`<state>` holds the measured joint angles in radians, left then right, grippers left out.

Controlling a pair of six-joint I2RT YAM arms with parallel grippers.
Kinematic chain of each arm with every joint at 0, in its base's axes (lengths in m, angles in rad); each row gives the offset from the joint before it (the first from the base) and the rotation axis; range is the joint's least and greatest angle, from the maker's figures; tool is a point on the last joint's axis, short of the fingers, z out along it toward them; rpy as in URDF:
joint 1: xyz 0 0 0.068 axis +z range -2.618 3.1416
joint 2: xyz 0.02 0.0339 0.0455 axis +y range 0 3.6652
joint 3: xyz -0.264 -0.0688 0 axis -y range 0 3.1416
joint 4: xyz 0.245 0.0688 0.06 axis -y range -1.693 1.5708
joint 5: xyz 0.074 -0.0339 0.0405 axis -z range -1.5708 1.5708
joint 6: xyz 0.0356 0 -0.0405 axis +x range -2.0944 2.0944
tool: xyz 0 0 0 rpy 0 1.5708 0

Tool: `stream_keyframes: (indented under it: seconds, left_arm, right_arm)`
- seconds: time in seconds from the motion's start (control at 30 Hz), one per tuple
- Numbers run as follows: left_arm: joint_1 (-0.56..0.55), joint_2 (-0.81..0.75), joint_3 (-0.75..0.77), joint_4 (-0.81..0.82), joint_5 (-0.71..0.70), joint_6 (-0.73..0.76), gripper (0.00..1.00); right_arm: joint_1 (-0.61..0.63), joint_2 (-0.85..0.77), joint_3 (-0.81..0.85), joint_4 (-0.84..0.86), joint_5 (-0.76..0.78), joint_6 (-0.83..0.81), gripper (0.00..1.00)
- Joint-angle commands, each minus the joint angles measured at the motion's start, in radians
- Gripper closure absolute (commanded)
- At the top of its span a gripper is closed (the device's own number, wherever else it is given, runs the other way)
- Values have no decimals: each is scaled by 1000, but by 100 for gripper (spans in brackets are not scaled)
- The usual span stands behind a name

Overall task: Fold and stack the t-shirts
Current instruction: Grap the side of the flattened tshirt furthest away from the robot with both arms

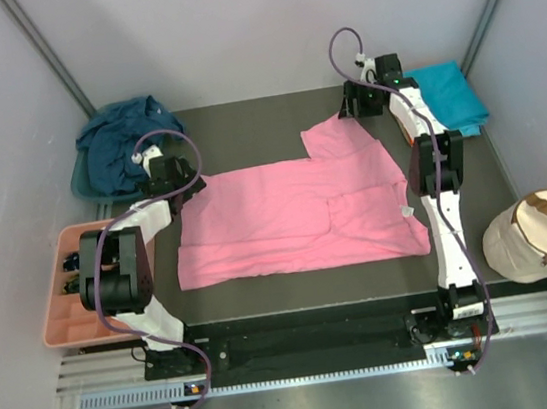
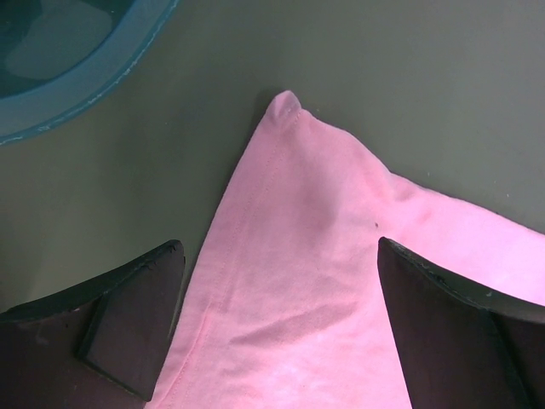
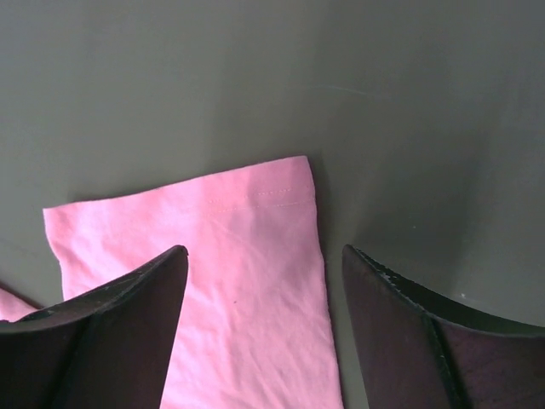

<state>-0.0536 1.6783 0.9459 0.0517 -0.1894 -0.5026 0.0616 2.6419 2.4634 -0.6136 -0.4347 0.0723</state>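
- Reaching over the pink t-shirt [image 1: 295, 212] spread flat on the table [image 1: 243, 128], the left gripper [image 1: 178, 182] hovers at one corner, jaws wide and empty.
- Right gripper [image 1: 361, 102], arm outstretched, sits above the far sleeve — unclenched, nothing held.
- Only the top view shows the turquoise t-shirt [image 1: 451, 98].

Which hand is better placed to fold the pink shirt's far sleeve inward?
Right. The right hand, open, hangs over the sleeve at its hem; the left hand is over the shirt's other far corner.
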Motion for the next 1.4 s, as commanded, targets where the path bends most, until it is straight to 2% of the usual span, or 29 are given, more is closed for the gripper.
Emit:
stream_keyframes:
  seconds: [0.0,0.17,0.27,0.53,0.73,0.83,1.13,1.37]
  left_arm:
    - [-3,-43,-4,16,-25,-1,1]
    - [-3,-48,-7,11,-30,-2,1]
    - [-3,-51,-12,11,-41,-1,1]
    - [-3,-48,-15,10,-55,3,1]
    - [-3,-28,-9,10,-51,-7,1]
    - [-2,-17,-1,4,-73,-4,1]
    - [-2,98,125,-47,-107,67,1]
    - [-2,193,223,-26,-93,127,9]
  right_arm:
    - [1,30,65,44,-21,43,29]
    - [3,53,71,54,-18,66,31]
    - [3,64,71,66,-25,81,41]
    - [1,70,74,74,-42,95,56]
    - [3,69,72,74,-38,98,79]
    - [3,61,60,80,-32,100,100]
    - [3,44,29,98,-33,98,100]
    - [1,38,16,106,-35,98,100]
